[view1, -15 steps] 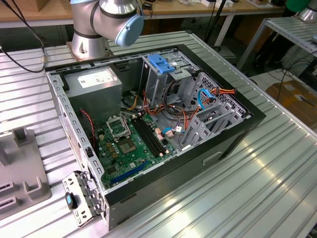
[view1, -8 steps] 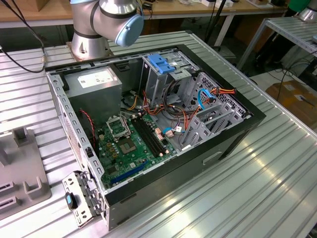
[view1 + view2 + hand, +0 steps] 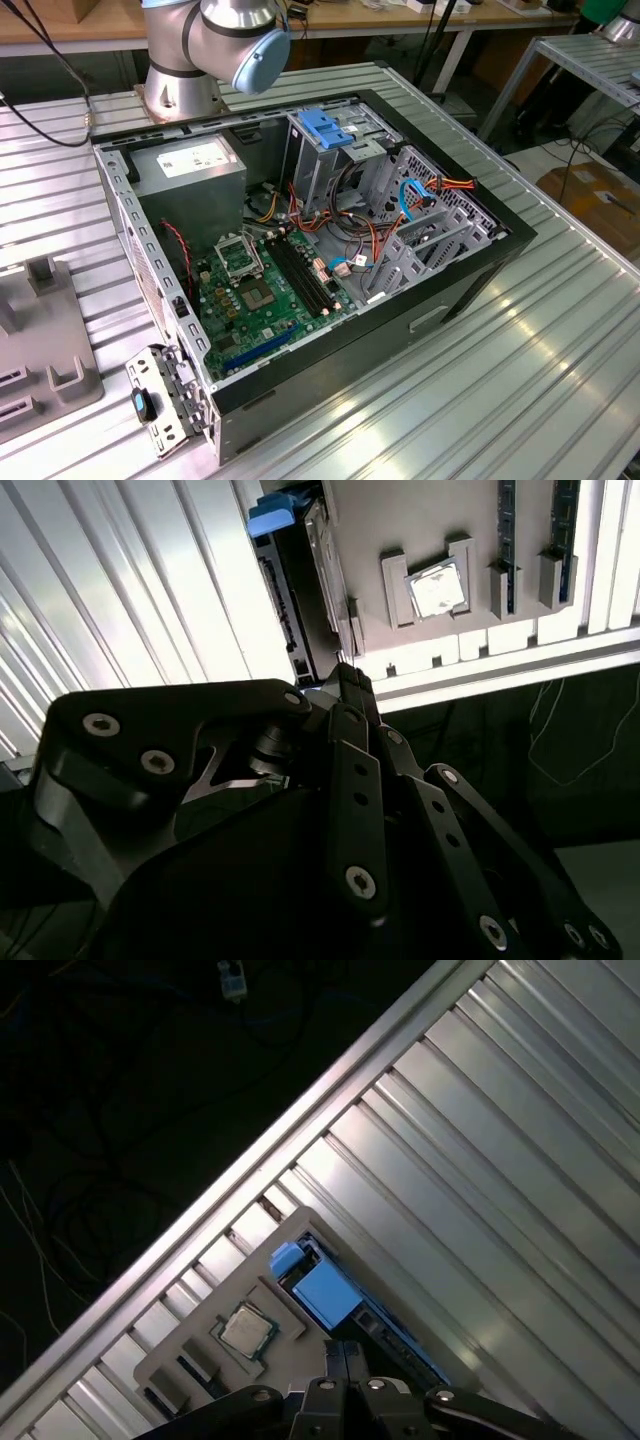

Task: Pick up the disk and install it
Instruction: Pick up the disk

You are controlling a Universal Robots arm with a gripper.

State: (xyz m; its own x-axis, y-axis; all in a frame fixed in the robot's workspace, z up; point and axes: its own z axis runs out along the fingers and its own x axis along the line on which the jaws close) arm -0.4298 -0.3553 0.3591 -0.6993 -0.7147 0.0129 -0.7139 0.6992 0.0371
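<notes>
On the ribbed metal table [image 3: 520, 1160], just beyond the pincer [image 3: 345, 1352], the disk [image 3: 325, 1295] stands on edge in a slot of a grey holder tray [image 3: 180, 1355], beside a bare processor chip [image 3: 245, 1330] seated in its own pocket. It seems to be parked upright so that its blue-framed upper edge offers a narrow ridge to take from above. In both wrist views the pincer's two fingers are pressed together with nothing between them, poised over the disk's edge but not visibly touching it. The second wrist view shows the disk [image 3: 290, 590] as a dark slab with a blue tab at its far end, next to the chip [image 3: 437, 588]. In the exterior view the computer case [image 3: 400, 335] lies on its side with the cover off, probably so its bays can be reached from overhead. A blue bracket [image 3: 325, 128] sits on top of the drive cage [image 3: 315, 170]. The disk's label and most of its flat faces are turned away or hidden by the fingers, so how deep it sits in the slot is hard to judge. The arm is cut off by the exterior view's upper edge.
</notes>
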